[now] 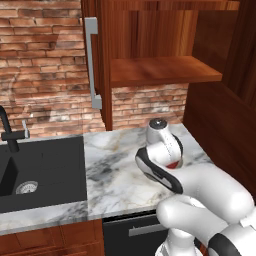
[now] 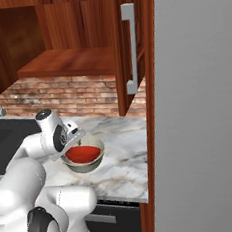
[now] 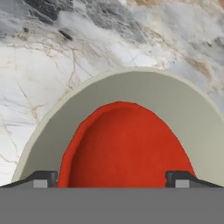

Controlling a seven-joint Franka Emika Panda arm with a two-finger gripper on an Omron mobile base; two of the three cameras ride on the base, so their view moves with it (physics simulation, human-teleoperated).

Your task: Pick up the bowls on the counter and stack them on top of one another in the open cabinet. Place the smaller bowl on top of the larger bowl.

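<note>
Directly below the wide-open, empty tool [image 3: 112,178], the smaller bowl [image 3: 124,148] sits nested in the larger bowl [image 3: 144,94].

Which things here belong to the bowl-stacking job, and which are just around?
Job: small red bowl, nested inside larger grey-beige bowl; marble counter they sit on; open cabinet with bare shelf; gripper, open over the bowls.

Bystanders: black sink; faucet; brick wall.
</note>
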